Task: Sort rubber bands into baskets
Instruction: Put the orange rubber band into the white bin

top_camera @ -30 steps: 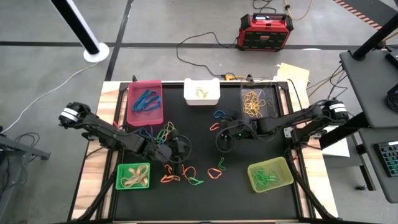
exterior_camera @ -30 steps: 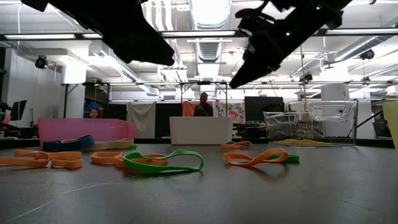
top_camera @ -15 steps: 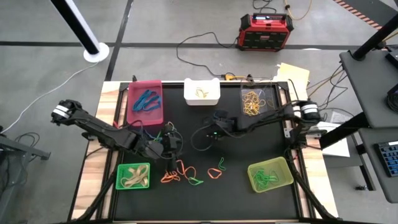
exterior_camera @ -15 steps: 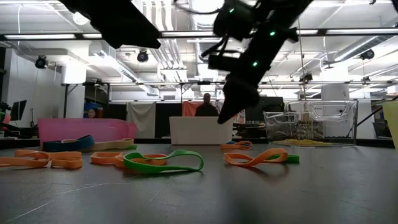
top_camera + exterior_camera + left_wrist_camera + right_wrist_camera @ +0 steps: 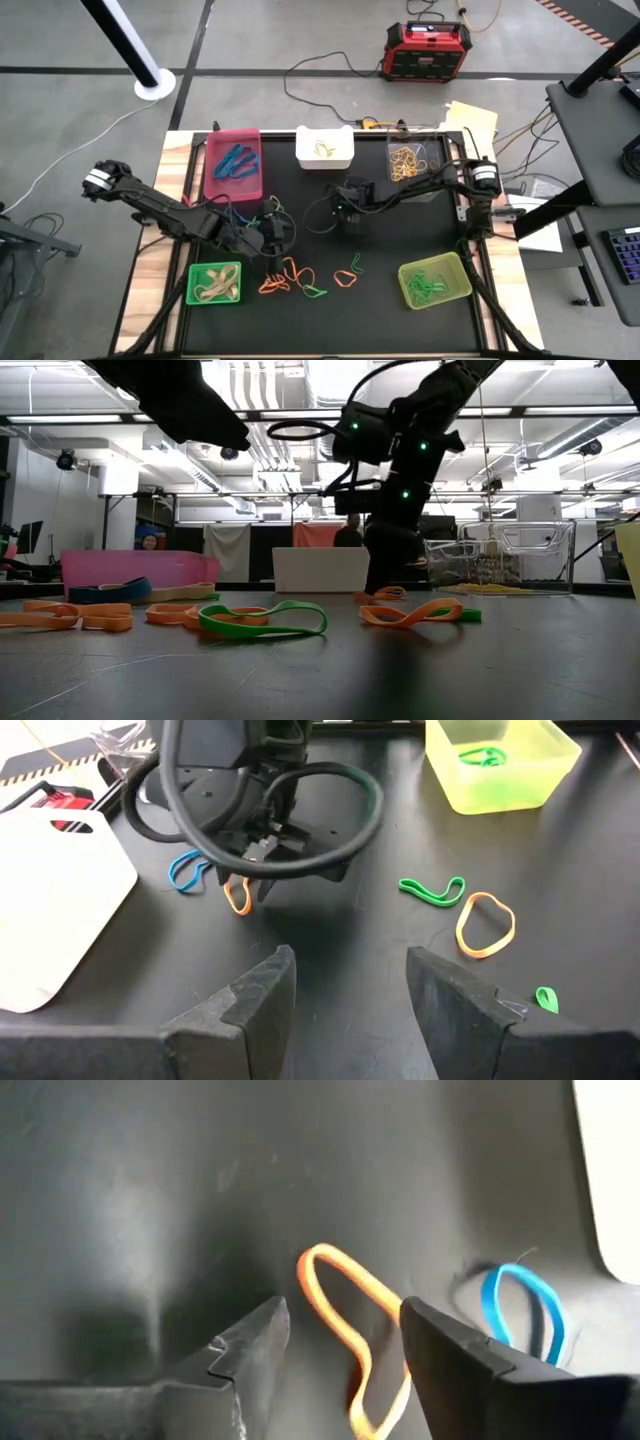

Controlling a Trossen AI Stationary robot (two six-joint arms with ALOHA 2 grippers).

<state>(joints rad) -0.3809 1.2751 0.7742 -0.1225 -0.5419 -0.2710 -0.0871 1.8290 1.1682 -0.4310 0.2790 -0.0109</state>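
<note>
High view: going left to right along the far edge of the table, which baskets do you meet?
Pink basket holding blue bands → white basket with one pale band → clear basket of orange-yellow bands.

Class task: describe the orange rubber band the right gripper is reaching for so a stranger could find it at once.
Start at the white basket on the black mat's far edge. Just in front of it, the right gripper hangs with open fingers over an orange rubber band. Its only close neighbour is a blue rubber band lying beside it.
</note>
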